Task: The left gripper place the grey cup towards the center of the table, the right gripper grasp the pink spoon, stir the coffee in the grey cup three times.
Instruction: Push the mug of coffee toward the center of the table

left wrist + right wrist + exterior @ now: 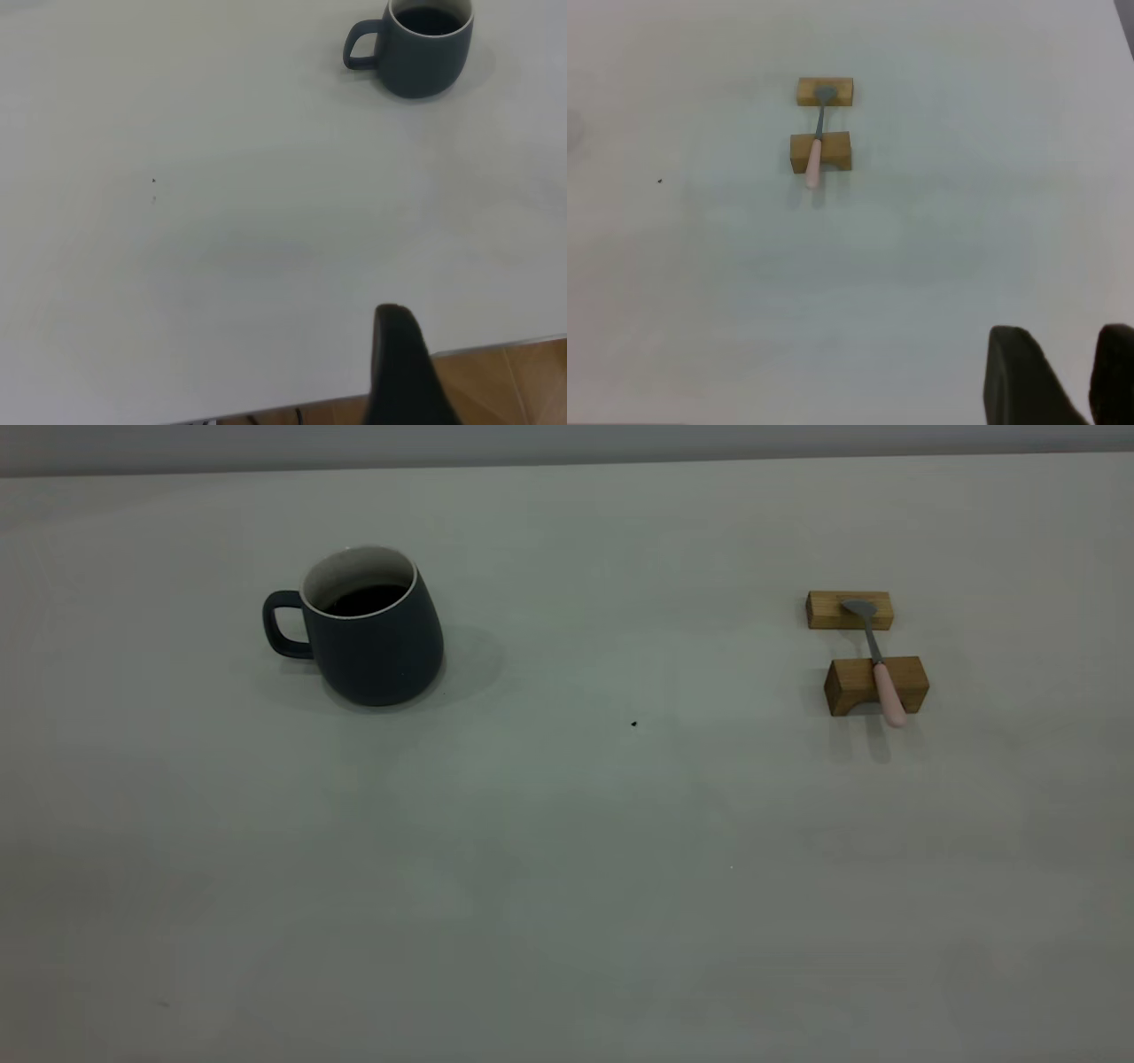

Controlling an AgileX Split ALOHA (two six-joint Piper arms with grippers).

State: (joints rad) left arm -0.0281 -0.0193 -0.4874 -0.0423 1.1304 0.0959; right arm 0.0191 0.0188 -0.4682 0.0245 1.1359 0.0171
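Since nothing is gripped yet, dark slate-grey mug (372,633) sits far left; pink-handled metal spoon (879,660) is propped across tan wooden blocks (875,685) for pickup. Right gripper (1067,376) is seen parted, empty; left gripper (403,367) fingers cannot be judged.

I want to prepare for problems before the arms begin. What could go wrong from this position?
1. The grey cup holds coffee, so a quick slide toward the table center could spill it.
2. The pink spoon only rests across two wooden blocks; a misaligned right gripper could knock it off or shift a block.
3. The handle is on the cup's outer side, so the left gripper might tip the cup.
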